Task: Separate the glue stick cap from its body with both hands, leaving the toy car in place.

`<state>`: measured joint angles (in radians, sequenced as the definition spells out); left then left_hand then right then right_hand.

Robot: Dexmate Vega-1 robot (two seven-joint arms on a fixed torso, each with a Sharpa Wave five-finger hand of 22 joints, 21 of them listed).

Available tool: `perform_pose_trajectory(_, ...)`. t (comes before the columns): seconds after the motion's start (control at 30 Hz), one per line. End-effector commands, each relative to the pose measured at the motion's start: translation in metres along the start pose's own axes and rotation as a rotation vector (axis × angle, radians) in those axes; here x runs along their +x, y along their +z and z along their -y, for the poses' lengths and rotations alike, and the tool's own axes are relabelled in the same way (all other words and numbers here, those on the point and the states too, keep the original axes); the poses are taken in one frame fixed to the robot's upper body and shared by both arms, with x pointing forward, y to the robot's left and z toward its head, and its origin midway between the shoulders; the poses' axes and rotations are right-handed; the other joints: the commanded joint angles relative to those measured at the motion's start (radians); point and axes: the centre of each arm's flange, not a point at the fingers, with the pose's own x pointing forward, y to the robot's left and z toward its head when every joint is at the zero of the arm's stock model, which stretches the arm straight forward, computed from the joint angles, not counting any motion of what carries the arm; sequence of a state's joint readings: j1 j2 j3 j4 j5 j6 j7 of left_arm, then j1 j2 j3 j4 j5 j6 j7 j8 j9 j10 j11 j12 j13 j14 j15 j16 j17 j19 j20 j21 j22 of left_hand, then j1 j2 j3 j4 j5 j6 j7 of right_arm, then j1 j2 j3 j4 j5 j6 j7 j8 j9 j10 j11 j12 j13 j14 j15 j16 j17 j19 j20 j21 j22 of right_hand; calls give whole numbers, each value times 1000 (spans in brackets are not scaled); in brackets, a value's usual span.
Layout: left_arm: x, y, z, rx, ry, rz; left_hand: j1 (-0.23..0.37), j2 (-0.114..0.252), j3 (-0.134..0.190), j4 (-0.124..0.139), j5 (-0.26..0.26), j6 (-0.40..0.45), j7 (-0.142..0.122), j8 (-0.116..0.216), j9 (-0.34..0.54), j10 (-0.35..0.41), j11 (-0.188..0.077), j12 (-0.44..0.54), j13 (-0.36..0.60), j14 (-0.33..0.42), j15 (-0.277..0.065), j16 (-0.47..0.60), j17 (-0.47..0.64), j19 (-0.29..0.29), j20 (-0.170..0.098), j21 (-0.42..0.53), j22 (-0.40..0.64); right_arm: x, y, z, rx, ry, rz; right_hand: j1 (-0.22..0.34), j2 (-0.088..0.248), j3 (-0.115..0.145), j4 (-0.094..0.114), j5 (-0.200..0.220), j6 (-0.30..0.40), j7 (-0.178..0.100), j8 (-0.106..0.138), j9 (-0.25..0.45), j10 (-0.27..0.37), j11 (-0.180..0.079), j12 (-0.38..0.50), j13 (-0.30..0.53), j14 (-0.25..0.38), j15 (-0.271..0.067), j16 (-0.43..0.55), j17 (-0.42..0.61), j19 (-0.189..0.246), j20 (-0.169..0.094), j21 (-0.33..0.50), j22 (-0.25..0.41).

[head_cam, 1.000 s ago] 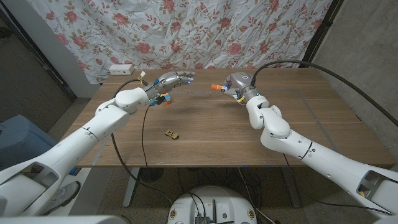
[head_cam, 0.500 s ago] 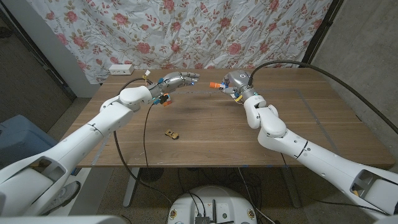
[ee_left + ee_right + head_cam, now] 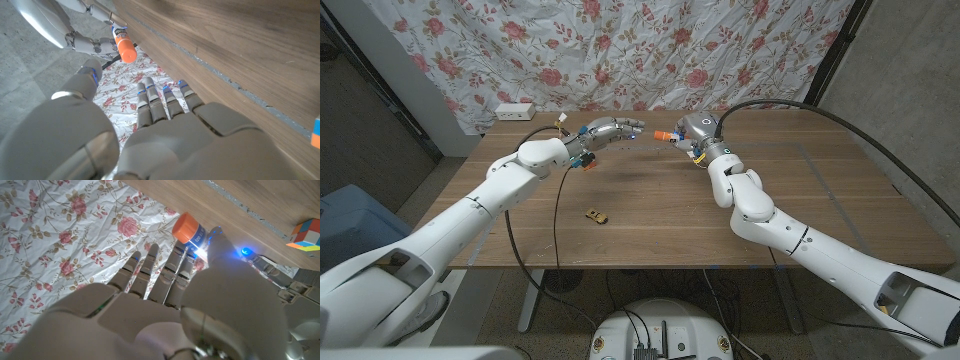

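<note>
Above the far middle of the counter (image 3: 820,190), the right hand (image 3: 688,133) grips the glue stick (image 3: 665,138), cap leftward toward the open left hand (image 3: 612,130), presumably for pulling; the car (image 3: 595,214) sits near, well apart.

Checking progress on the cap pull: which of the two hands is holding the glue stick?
The right hand holds the glue stick, its orange cap pointing toward the left hand, whose fingers are spread and grip nothing.

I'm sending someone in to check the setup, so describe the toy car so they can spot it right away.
On the wooden table, look toward the near edge, between the two white arms. The toy car sits there alone, small and yellowish, far nearer than the orange-capped glue stick.
</note>
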<state>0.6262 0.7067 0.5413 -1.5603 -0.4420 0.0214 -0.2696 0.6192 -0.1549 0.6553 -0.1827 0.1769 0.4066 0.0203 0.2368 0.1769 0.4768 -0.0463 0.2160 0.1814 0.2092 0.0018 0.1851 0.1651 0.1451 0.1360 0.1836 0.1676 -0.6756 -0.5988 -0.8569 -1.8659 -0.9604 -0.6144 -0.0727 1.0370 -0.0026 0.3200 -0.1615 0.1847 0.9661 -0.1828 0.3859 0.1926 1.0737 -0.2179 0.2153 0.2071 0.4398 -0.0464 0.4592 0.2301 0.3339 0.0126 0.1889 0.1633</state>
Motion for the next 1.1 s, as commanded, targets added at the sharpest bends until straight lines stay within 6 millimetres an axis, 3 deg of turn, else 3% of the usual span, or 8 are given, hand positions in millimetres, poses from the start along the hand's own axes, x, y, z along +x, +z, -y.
perform_pose_trajectory(0.03,8,0,5,-15,-18,-6,18,1,-6,3,4,9,7,4,1,8,1,4,2,8,2,5,5,6,8,2,1,-2,6,-1,-15,-35,14,11,4,-4,4,5,45,-44,7,4,9,0,0,6,9,-123,11,3,9,-1,-1,2)
perform_pose_trajectory(0.5,20,-1,7,-22,-27,-2,33,11,-12,5,8,24,16,2,2,32,-5,7,1,20,0,5,5,11,12,3,1,0,12,0,-18,-41,28,12,3,-7,4,5,48,-44,7,5,12,0,0,6,8,-122,11,3,11,-4,-1,2)
perform_pose_trajectory(0.67,22,0,10,10,-25,-9,47,19,-16,4,11,45,21,3,2,48,16,8,1,37,2,7,5,30,7,9,1,3,13,0,-18,-40,29,11,3,-8,5,5,50,-44,6,5,13,0,0,6,8,-122,11,3,11,-4,-1,2)
perform_pose_trajectory(1.1,25,0,19,5,-3,-1,88,35,-26,4,14,120,35,10,2,121,13,18,-1,88,-3,11,3,67,8,13,0,3,15,1,-27,-46,31,11,4,-10,6,5,53,-44,5,6,15,0,-1,7,7,-121,11,3,11,-4,-2,2)
